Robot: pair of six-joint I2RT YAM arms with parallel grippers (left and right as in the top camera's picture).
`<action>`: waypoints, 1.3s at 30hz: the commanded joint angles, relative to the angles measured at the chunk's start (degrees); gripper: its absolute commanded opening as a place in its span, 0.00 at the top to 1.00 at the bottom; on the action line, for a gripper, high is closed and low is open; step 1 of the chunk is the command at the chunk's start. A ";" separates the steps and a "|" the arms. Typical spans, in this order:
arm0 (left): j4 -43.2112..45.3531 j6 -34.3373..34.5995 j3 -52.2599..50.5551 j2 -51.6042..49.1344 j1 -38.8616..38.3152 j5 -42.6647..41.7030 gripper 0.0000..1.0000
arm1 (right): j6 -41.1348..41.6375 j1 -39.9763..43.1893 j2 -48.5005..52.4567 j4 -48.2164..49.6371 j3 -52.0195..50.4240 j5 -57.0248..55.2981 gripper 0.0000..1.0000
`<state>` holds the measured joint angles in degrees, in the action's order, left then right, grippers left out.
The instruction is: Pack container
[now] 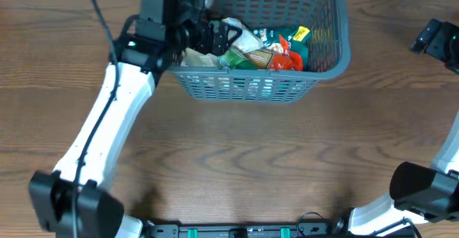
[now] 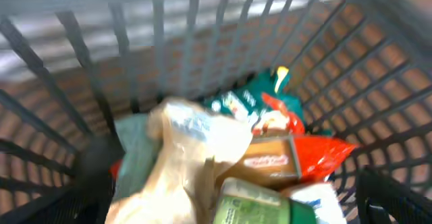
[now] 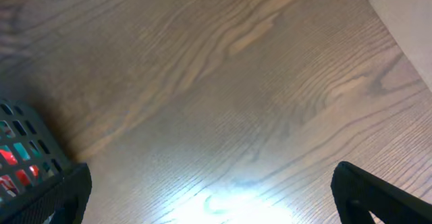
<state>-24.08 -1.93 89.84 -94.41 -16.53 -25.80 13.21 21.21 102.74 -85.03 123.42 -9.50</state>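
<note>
The container [image 1: 247, 87], a dark grey lattice basket, stands at the back middle of the table. It holds several packets: a beige bag [image 2: 189, 150], a brown box [image 2: 270, 160], a red packet [image 1: 288, 61], a teal packet [image 1: 290, 37] and a green box [image 2: 250, 204]. My left gripper [image 1: 217, 37] reaches over the basket's left rim, inside the walls [image 2: 202, 48]. Its fingers [image 2: 236, 180] are spread wide over the beige bag and grip nothing. My right gripper [image 1: 435, 37] is far right, open and empty [image 3: 209, 190] over bare wood.
The brown wood table [image 1: 237, 166] spreads in front of the basket. A corner of the basket [image 3: 27, 140] shows at the left of the right wrist view. The table's far right edge [image 3: 398, 21] borders a pale floor.
</note>
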 commanded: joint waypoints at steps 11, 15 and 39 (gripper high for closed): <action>-20.85 -0.31 9.42 17.00 4.66 29.64 0.01 | 0.46 0.35 0.02 -0.04 0.00 -0.55 0.01; -32.94 0.74 9.40 20.81 5.92 38.77 0.01 | 0.46 0.35 0.02 -0.04 0.00 -0.55 0.01; -41.90 0.50 9.40 24.44 6.60 41.09 0.01 | 0.46 0.35 0.02 -0.04 0.00 -0.55 0.01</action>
<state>-65.78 -1.50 99.00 -69.97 -10.17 14.17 13.21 21.21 102.74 -85.03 123.42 -9.50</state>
